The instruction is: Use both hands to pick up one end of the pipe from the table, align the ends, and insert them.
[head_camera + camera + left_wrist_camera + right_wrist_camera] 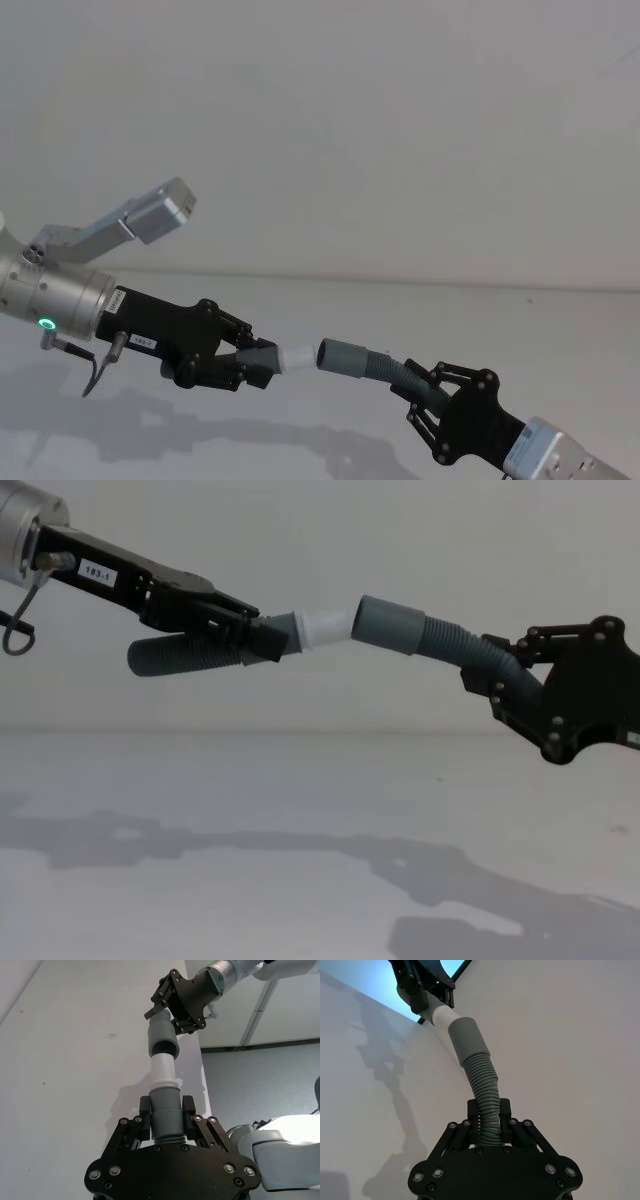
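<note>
Between the left gripper jaws, clamped: dark-grey ribbed hose piece, its white tapered spigot pointing rightward. Right gripper jaws grip the curved ribbed hose; its smooth grey socket cuff meets the spigot tip, axes slightly kinked, above the white desk.

White spigot at mouth of socket cuff.
Left gripper clamps the grey collar; right gripper holds the cuff's hose.
</note>
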Robot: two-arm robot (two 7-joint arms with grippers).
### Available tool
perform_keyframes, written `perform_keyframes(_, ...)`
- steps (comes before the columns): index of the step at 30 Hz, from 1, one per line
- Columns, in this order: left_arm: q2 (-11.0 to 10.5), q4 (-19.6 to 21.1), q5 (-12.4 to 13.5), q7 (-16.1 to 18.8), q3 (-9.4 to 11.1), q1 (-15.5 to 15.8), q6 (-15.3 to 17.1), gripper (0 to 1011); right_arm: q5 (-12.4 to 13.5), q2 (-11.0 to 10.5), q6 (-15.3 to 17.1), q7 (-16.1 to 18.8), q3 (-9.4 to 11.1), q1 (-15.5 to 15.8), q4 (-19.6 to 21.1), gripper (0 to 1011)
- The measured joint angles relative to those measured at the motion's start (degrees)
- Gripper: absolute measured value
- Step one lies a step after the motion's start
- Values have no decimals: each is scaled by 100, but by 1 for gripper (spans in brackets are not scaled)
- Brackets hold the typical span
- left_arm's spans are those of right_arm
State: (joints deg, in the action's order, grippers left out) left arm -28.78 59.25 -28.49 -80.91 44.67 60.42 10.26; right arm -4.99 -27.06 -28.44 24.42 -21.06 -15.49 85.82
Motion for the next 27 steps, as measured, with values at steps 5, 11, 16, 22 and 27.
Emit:
perform_keyframes(5,-2,-22,-8,-3,32,24,-8,340,-27,-7,-70,0,-13,-23,-39,216)
perform_keyframes(11,-3,-44,-18,-7,65,50,-12,340,-61,-10,-159,0,-23,-47,-87,216)
perform_keyframes(16,-3,-68,-26,-19,100,76,-15,340,-87,-10,-227,-1,-30,-66,-133,216)
perform_keyframes(22,-9,-80,-27,-30,145,110,-14,339,-111,-8,-271,-4,-34,-82,-173,216)
perform_keyframes(27,-18,-85,-27,-39,182,135,-6,340,-122,-5,-275,-9,-37,-88,-192,215)
